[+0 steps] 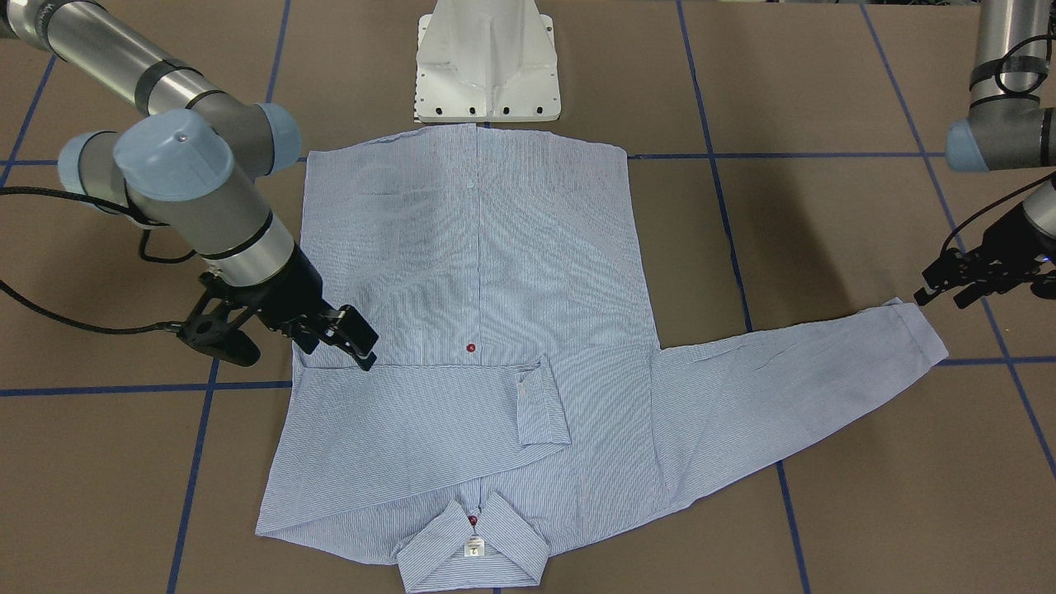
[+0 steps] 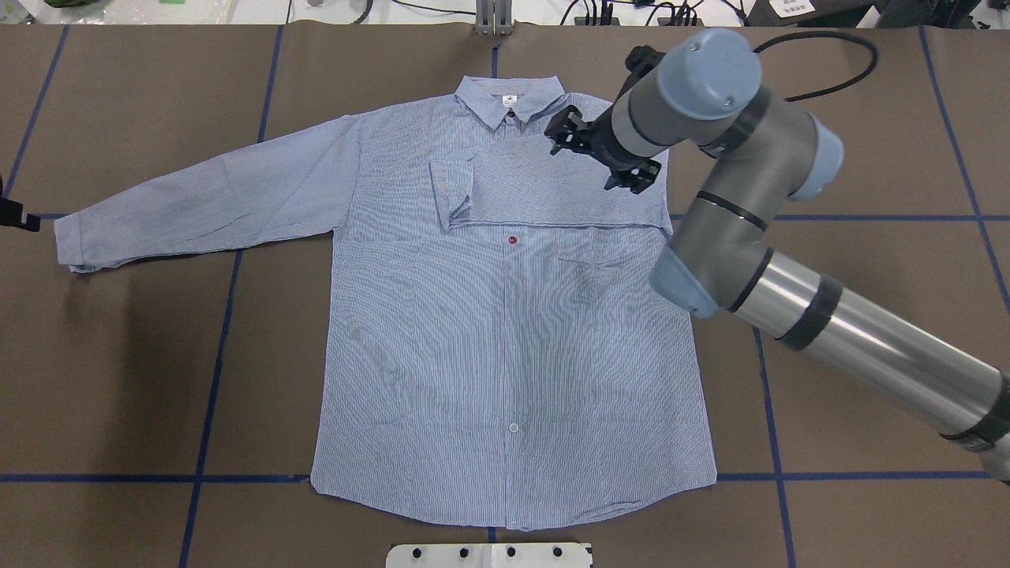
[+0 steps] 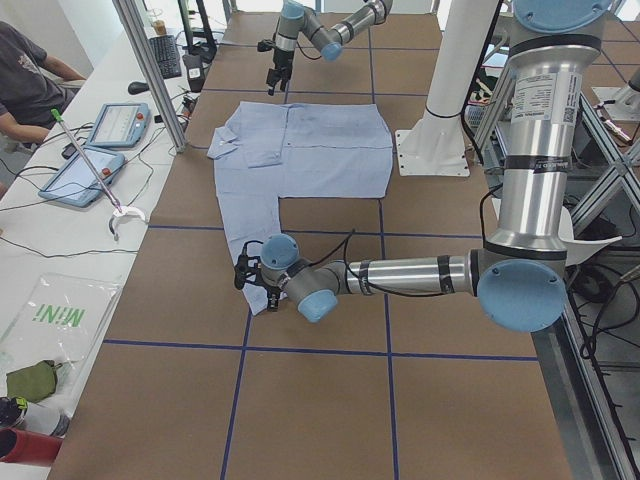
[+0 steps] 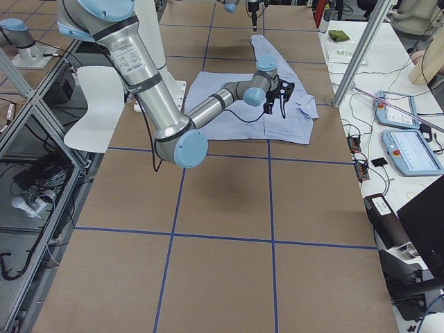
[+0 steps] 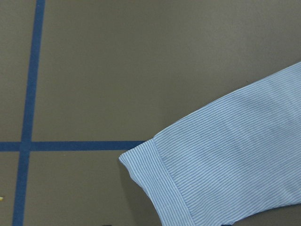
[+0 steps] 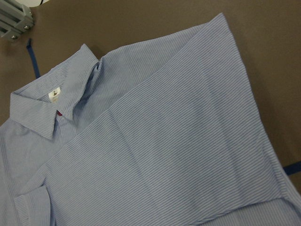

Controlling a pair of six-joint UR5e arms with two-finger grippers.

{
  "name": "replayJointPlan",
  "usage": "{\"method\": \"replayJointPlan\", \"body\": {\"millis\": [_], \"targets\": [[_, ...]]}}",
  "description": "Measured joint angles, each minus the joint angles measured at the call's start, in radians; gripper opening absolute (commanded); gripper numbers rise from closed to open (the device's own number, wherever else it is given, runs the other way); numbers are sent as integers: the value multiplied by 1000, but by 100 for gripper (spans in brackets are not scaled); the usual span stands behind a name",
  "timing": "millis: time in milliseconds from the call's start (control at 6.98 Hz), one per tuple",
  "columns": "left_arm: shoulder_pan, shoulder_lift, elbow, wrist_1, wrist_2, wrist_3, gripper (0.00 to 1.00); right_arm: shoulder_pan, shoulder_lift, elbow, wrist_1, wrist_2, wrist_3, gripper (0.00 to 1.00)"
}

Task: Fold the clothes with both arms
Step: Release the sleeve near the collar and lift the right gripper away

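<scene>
The shirt (image 2: 505, 331) is lying flat, front up, on the surface (image 2: 118, 379), with its collar (image 2: 509, 99) pointing away from the robot's base. One folded sleeve (image 2: 552, 193) is lying across the chest, while the other sleeve (image 2: 213, 197) is stretching straight out to the robot's left. The right arm's fingers (image 2: 566, 130) are hovering apart and empty over the folded sleeve near the shoulder. The left arm's fingers (image 1: 928, 289) are hanging just beside the cuff (image 1: 920, 330), looking parted and holding nothing. The cloth is looking thin, light and limp, so it is likely going to sag and slide. Pinching the stiffer, doubled cuff is probably offering the surest hold.
</scene>
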Motion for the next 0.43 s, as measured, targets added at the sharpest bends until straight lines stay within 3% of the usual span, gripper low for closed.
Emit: {"method": "replayJointPlan", "body": {"millis": [430], "targets": [[35, -2, 30, -17, 7, -17, 65, 31, -48, 14, 2, 22, -44, 100]]}}
